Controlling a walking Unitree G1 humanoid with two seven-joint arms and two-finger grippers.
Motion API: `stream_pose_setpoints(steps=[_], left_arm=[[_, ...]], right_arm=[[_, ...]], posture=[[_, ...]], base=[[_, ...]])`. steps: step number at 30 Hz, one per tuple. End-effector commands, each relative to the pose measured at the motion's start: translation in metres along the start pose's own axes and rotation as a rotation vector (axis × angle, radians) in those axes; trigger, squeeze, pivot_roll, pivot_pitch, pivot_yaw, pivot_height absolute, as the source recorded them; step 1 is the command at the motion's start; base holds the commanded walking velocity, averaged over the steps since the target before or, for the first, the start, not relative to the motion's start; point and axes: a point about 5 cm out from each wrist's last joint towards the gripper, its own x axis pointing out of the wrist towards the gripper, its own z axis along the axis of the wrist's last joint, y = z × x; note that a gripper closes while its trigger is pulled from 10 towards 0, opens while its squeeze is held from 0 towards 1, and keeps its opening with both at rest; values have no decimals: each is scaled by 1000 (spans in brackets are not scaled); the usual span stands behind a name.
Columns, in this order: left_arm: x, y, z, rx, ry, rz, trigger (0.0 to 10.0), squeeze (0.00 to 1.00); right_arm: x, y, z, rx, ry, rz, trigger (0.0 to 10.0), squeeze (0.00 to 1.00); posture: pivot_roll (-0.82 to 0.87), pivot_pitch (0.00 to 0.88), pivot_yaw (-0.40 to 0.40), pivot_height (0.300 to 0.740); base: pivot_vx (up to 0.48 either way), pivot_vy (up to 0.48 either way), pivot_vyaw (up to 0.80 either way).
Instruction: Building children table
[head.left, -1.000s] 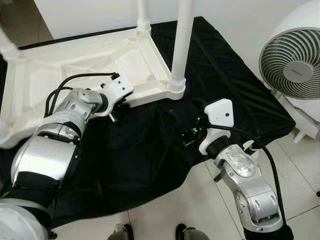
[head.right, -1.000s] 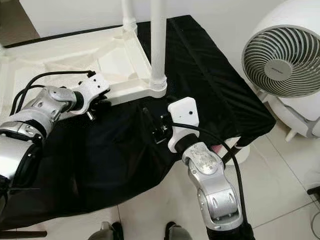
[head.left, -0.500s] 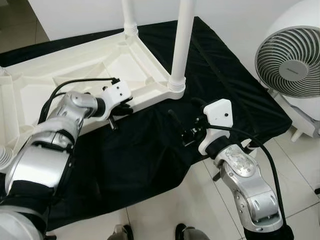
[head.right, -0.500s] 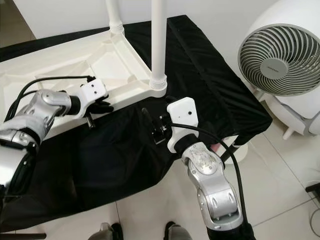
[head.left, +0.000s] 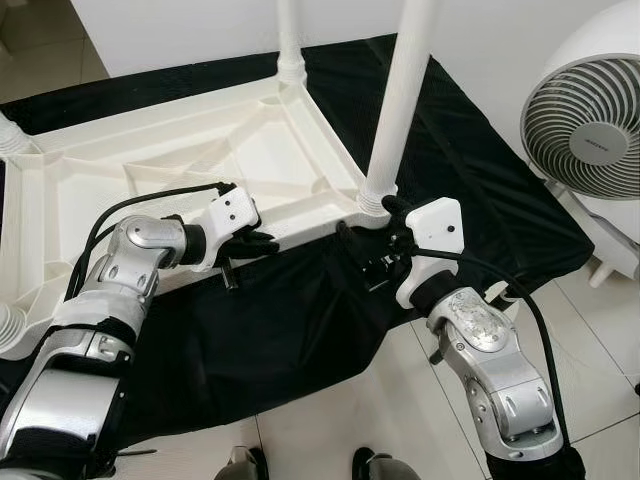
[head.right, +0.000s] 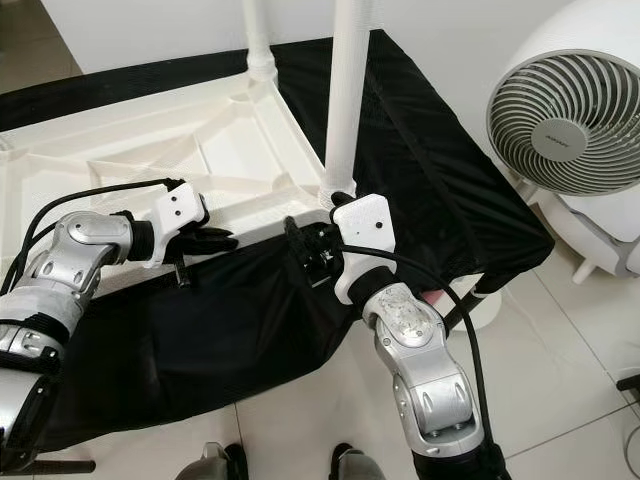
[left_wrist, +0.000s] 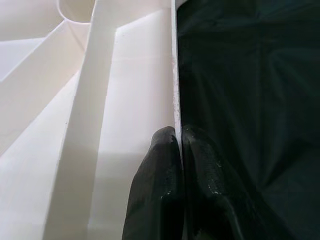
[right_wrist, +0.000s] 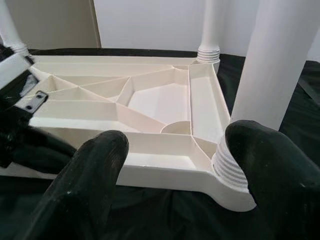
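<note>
- A white plastic children's table (head.left: 190, 165) lies upside down on a worktop (head.left: 480, 190) draped in black cloth, its ribbed underside facing up.
- Legs stand upright from its corners: one leg (head.left: 400, 100) rises at the near right corner, another (head.left: 289, 40) at the far right corner, and threaded sockets show at the left edge.
- The left pincer (head.left: 262, 243) is at the table's near rim, its two black fingers (left_wrist: 160, 190) pressed together on the thin edge of that rim, one on the white inside and one on the cloth side.
- The right pincer (head.left: 372, 250) sits just beside the base of the near right leg, at the corner where the threaded collar (right_wrist: 227, 167) meets the frame.
- Its fingers (right_wrist: 85, 185) are spread wide apart, with the table's corner between them and nothing gripped.
- A white fan (head.left: 590, 125) stands on the tiled floor (head.left: 400, 410) to the robot's right, beyond the worktop's end.
- The tips of two dark shoes (head.left: 372, 466) show on the floor at the lower edge.
</note>
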Motion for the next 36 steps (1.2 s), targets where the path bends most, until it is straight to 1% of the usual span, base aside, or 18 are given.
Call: stream_pose_setpoints(steps=[1, 3, 7, 13, 15, 16, 18, 19, 22, 25, 26, 28, 29, 30, 31, 33, 34, 36], left_arm=[[-5, -5, 11, 17, -65, -86, 10000, 0], [-9, -15, 16, 3, -104, -82, 10000, 0], [-13, -23, 20, -9, -133, -72, 10000, 0], [-15, -28, 15, 10, -96, -62, 10000, 0], [-11, -21, 12, 15, -65, 41, 10000, 0], [-7, -14, 11, -10, -65, 127, 10000, 0], [-3, -10, 14, -27, -87, 218, 10000, 27], [-3, -11, 15, -58, -95, 236, 10000, 1000], [-3, -19, 15, -54, -89, 224, 10000, 1000], [-3, -19, 15, -54, -89, 224, 10000, 1000], [-3, -22, 17, -55, -109, 248, 10000, 0], [-4, -21, 21, -75, -147, 283, 10000, 0], [-5, -17, 28, -114, -210, 335, 10000, 0], [-5, -17, 28, -114, -210, 335, 10000, 0], [-7, -15, 33, -146, -259, 373, 10000, 0], [-7, -15, 33, -146, -259, 373, 10000, 0], [-8, -13, 36, -168, -292, 399, 10000, 0], [-6, -14, 36, -276, -313, 449, 10000, 0]], right_arm=[[0, 2, -2, 1, 2, 15, 10000, 0], [0, 2, -2, 3, 2, 16, 10000, 0], [1, 2, -3, 4, 0, 16, 10000, 0], [4, 1, -2, 1, -5, 21, 10000, 0], [5, 1, -1, -1, -10, 26, 10000, 0], [5, 2, -1, -6, -10, 33, 10000, 0], [5, 3, -2, -20, -8, 48, 10000, 0], [5, 4, -3, -33, -3, 60, 10000, 0], [4, 6, -5, -49, 3, 76, 10000, 0], [4, 6, -5, -49, 3, 76, 10000, 0], [4, 6, -5, -75, 2, 86, 10000, 0], [4, 5, -4, -103, -2, 91, 10000, 0], [4, 3, -5, -109, -5, 72, 10000, 0], [4, 3, -5, -109, -5, 72, 10000, 0], [3, 1, -6, -112, -2, 51, 10000, 0], [3, 1, -6, -112, -2, 51, 10000, 0], [3, 0, -7, -114, -1, 37, 10000, 0], [-5, -4, -13, -102, 16, -5, 10000, 0]], posture=[[-133, 155, 56, 740], [-130, 153, 55, 740], [-127, 151, 51, 740], [-123, 151, 45, 740], [-124, 147, 41, 740], [-124, 147, 41, 740], [-124, 147, 41, 740], [-130, 143, 39, 740], [-131, 143, 39, 740], [-131, 143, 39, 740], [-130, 137, 33, 740], [-130, 137, 33, 740], [-128, 130, 29, 740], [-128, 130, 29, 740], [-126, 124, 25, 740], [-126, 124, 25, 740], [-126, 124, 25, 740], [-129, 110, 13, 740]], base=[[0, 0, 0], [0, 0, 0], [0, 0, 0], [0, 0, 0], [0, 0, 0], [0, 0, 0], [0, 0, 0], [0, 0, 0], [0, 0, 0], [0, 0, 0], [0, 0, 0], [0, 0, 0], [0, 0, 0], [0, 0, 0], [0, 0, 0], [0, 0, 0], [0, 0, 0], [0, 0, 0]])
